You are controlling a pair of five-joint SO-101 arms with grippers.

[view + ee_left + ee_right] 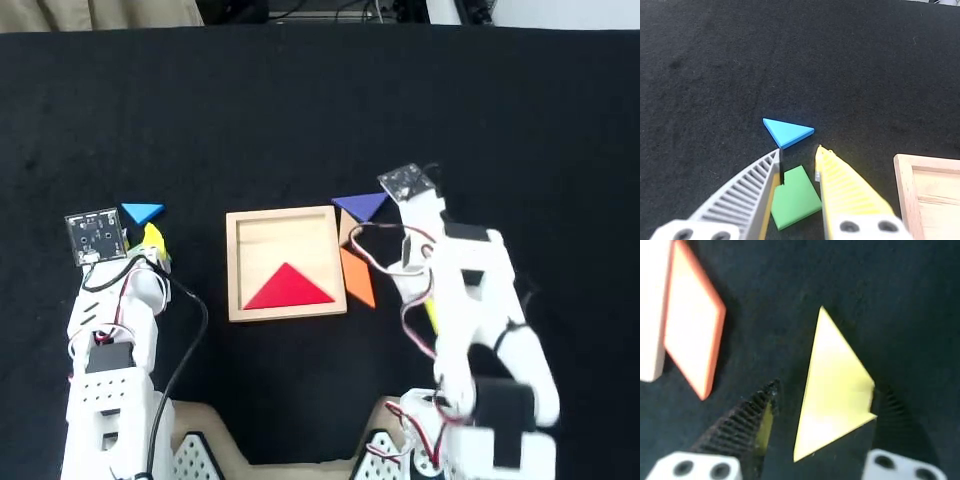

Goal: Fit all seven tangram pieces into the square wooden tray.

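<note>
Left jaws: part shut, above green piece on desk; light-blue triangle at their 11 o'clock. Tray: red triangle inside, at 6 o'clock. Dark-blue triangle at tray's 1 o'clock; orange piece beside its 3 o'clock edge. Right jaws: spread around yellow triangle.

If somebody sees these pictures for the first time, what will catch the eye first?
The red triangle lying alone in the pale wooden tray at the middle of the black table stands out most. The left pincer is part shut above a green piece, beside a light blue triangle; the right pincer is open astride a yellow triangle, near an orange piece.
</note>
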